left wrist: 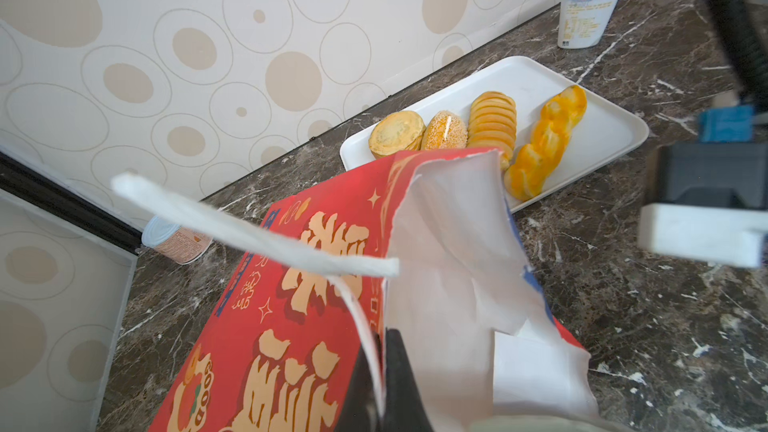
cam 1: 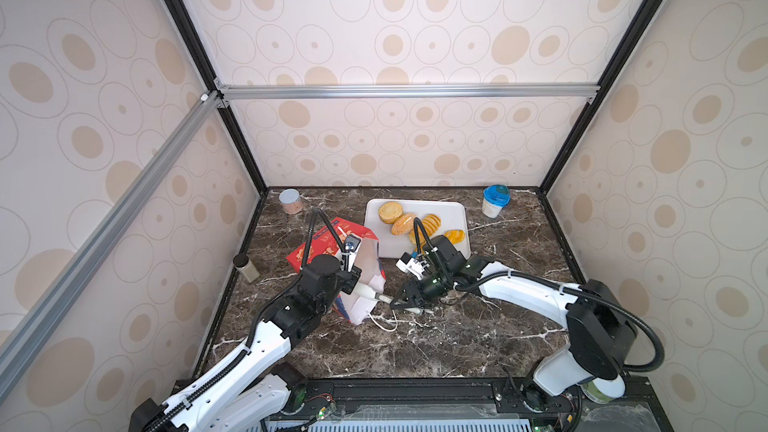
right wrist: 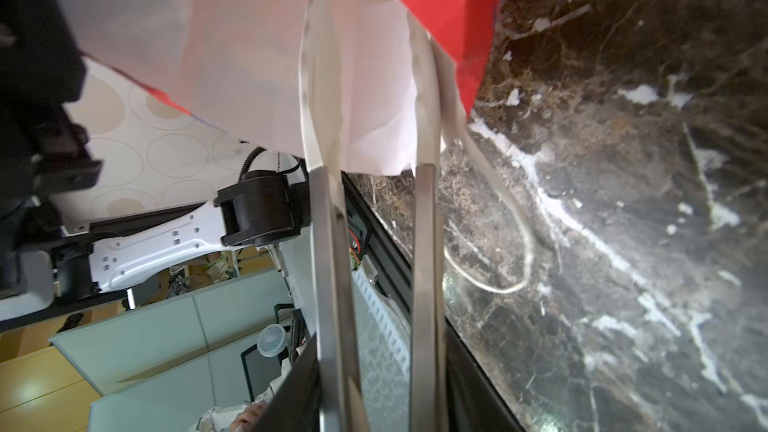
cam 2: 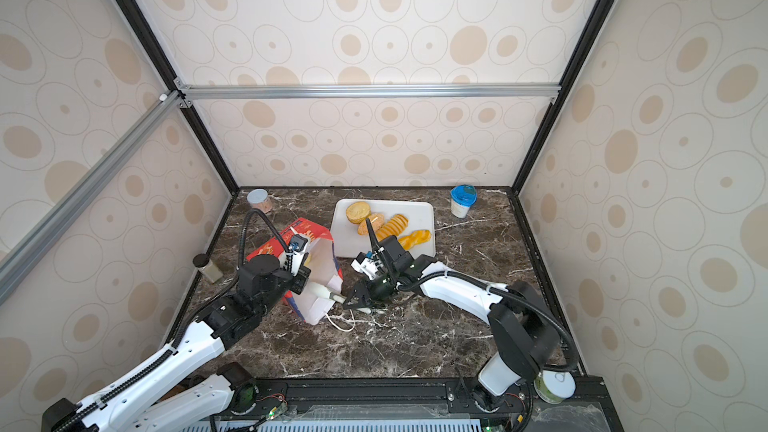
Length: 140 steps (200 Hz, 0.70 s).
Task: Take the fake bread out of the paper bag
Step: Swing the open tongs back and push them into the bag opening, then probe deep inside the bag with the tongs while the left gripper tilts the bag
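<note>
Mid-fetch: my left gripper [left wrist: 380, 371] pinches the tall red paper bag [left wrist: 232, 347] by its rim, my right gripper [cam 1: 405, 303] clamps steel white-tipped tongs [right wrist: 424, 243], tips parted at its mouth; four golden toy breads [left wrist: 492, 126] sit on the flat white tray [left wrist: 602, 135], so next I'd reach deeper and squeeze.

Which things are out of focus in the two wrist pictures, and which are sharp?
Left wrist view: the cord handle near the lens is blurred, the fake bread sharp. Right wrist view: the paper bag is soft, the table sharper.
</note>
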Each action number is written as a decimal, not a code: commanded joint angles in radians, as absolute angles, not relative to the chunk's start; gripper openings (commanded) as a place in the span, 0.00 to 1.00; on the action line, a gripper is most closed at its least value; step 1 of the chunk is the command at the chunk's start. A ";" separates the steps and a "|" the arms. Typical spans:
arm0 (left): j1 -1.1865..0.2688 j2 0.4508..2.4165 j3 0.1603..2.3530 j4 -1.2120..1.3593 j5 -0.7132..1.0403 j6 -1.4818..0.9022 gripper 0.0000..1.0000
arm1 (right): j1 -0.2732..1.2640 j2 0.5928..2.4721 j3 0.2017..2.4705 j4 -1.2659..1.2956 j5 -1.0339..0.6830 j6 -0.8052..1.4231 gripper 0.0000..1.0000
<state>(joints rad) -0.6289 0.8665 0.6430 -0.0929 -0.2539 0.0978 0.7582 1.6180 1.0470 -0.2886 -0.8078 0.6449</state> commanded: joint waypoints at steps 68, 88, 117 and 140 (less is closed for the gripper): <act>-0.757 0.939 0.732 -0.175 -0.556 0.044 0.00 | 0.761 1.918 1.191 -0.118 -0.857 0.545 0.36; -0.809 0.968 0.729 -0.147 -0.602 0.051 0.00 | 0.761 1.966 1.201 -0.079 -0.868 0.542 0.36; -0.881 1.013 0.722 -0.096 -0.676 0.065 0.00 | 0.758 2.016 1.215 -0.067 -0.881 0.546 0.36; -0.937 1.057 0.719 -0.060 -0.719 0.072 0.00 | 0.758 2.041 1.218 -0.065 -0.888 0.540 0.36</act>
